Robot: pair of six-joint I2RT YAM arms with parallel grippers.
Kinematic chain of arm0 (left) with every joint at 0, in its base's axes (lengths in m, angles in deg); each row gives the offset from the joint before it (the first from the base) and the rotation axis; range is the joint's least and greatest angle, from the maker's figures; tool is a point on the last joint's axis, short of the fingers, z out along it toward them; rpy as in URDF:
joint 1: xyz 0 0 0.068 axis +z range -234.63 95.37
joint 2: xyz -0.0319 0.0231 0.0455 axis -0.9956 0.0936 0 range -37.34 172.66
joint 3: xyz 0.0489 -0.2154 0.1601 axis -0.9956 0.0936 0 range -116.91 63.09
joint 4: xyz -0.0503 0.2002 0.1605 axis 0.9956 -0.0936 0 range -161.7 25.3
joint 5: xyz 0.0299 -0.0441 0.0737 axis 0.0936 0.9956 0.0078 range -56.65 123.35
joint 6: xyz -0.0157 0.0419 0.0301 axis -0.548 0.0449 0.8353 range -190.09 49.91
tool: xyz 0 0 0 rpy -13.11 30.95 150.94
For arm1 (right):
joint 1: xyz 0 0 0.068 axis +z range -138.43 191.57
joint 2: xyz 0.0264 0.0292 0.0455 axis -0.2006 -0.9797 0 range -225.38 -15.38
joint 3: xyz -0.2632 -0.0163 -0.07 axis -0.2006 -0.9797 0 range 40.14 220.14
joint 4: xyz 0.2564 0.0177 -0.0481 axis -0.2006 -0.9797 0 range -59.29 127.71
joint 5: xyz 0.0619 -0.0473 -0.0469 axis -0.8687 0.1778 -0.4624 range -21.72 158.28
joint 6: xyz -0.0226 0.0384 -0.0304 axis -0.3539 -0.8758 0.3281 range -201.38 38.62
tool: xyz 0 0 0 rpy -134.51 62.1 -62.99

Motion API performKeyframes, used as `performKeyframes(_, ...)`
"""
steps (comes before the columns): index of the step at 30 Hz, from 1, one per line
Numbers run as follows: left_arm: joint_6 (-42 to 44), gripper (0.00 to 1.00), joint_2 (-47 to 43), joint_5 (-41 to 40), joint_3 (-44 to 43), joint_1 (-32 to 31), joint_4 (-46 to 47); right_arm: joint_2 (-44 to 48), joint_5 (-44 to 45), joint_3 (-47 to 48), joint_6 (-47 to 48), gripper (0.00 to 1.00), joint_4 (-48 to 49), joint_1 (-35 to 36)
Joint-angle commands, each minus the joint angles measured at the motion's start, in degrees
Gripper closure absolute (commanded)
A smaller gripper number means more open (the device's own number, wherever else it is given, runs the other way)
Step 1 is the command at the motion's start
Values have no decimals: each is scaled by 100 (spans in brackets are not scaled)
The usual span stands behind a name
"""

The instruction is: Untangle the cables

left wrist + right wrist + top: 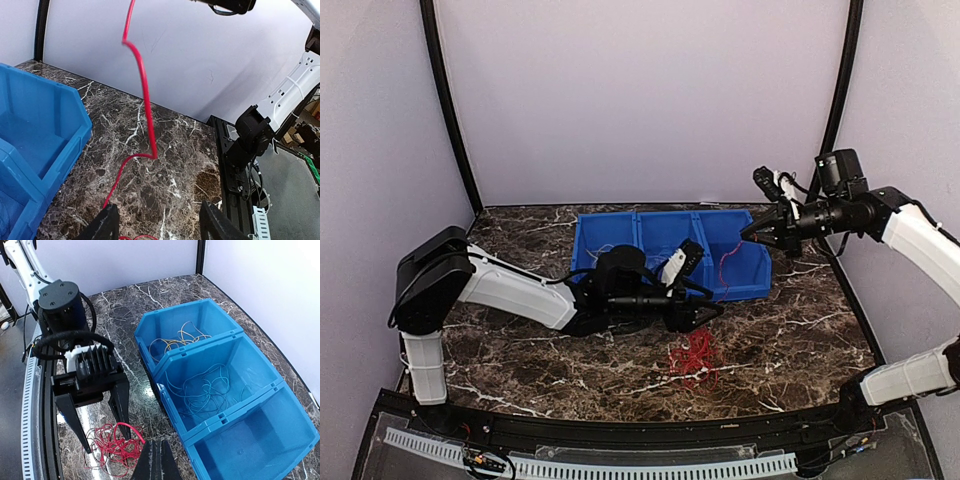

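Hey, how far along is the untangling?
Done: yellow-tan cables and blue cables lie in separate compartments of the bin. In hand: the shut right end effector seems to hold up one red strand while the open left end effector straddles it well above the red tangle. Left: that tangle; the third compartment is empty.

Tangled red cables (112,445) on table (125,305); tan cables (172,340), blue cables (205,390) in bins (250,440).
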Motion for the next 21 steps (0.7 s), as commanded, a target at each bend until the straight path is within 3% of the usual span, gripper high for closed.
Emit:
performKeyframes(1,-14,44,201,43,-187,-18,634,102,-201,261,-216,100,-115,-17)
performKeyframes(10,74,45,589,-386,-758,-18,740,184,-385,359,-292,100,-196,-17)
performKeyframes(14,164,51,781,-476,-1048,-18,564,237,-438,417,-316,100,-204,-18)
performKeyframes(18,224,67,878,-446,-1191,-18,543,274,-479,441,-352,100,-195,-17)
performKeyframes(21,241,90,822,-514,-1195,-22,533,317,-441,369,-395,100,-122,-25)
